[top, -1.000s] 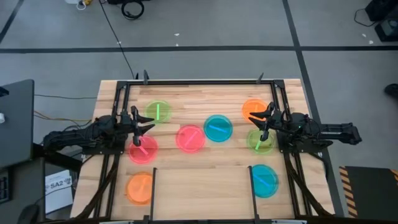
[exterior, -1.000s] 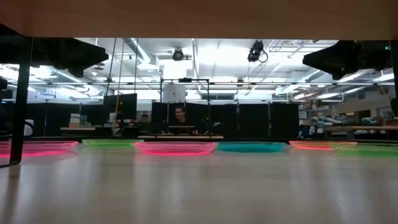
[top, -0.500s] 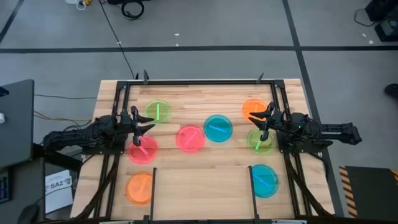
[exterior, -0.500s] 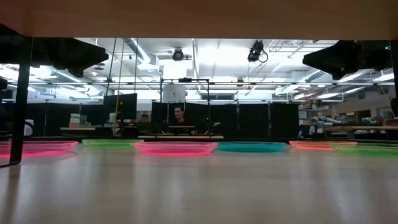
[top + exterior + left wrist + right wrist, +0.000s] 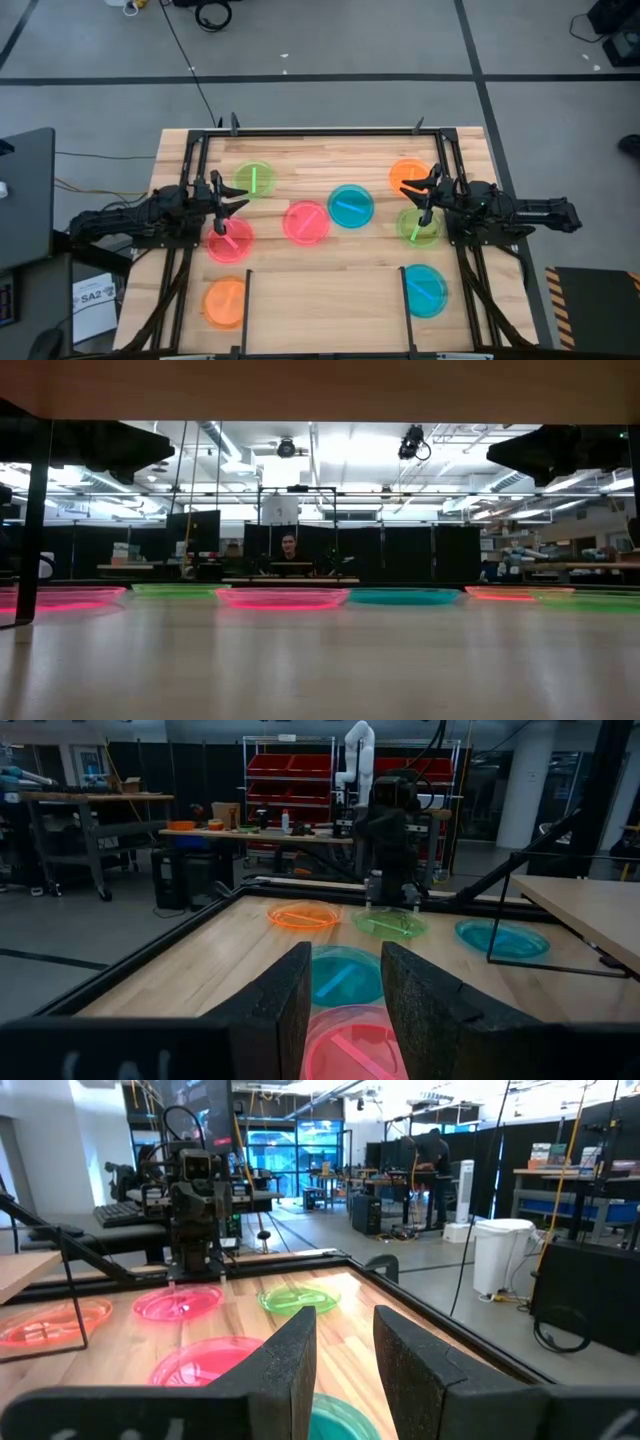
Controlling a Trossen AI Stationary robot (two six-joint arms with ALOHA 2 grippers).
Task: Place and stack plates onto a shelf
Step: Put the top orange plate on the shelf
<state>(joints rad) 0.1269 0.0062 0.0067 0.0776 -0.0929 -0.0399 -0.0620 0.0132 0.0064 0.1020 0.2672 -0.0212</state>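
Wood counter (image 5: 330,160): pale planks framed by black rails, on a grey floor crossed by dark tape lines.
Room: the low view shows bright ceiling lights, black partitions and a person (image 5: 290,546) seated at a far desk; the left wrist view shows red storage bins on a rack.
Shelf (image 5: 247,300): a raised wooden board on thin black supports at the counter's near edge, with no plate inside its outline.
Plate count: eight in all, each lying flat on the counter, none stacked.
Pink: two; the middle pink plate (image 5: 306,222) lies beyond the shelf, and the other pink plate (image 5: 229,241) lies beyond the shelf's left corner.
Cyan: two; one cyan plate (image 5: 350,205) lies beyond the shelf, just beside the middle pink one, and the near cyan plate (image 5: 424,290) lies just right of the shelf.
Green: two; the left green plate (image 5: 252,180) and the right green plate (image 5: 418,227) both lie beyond the shelf.
Orange: two; the near orange plate (image 5: 225,302) lies just left of the shelf, and the far orange plate (image 5: 408,176) lies well beyond its right end.
Left claw (image 5: 222,200): fingers parted, holding nothing, beyond the shelf's left corner, between the left green and pink plates.
Right claw (image 5: 425,196): fingers parted, holding nothing, beyond the shelf's right corner, between the far orange and right green plates.
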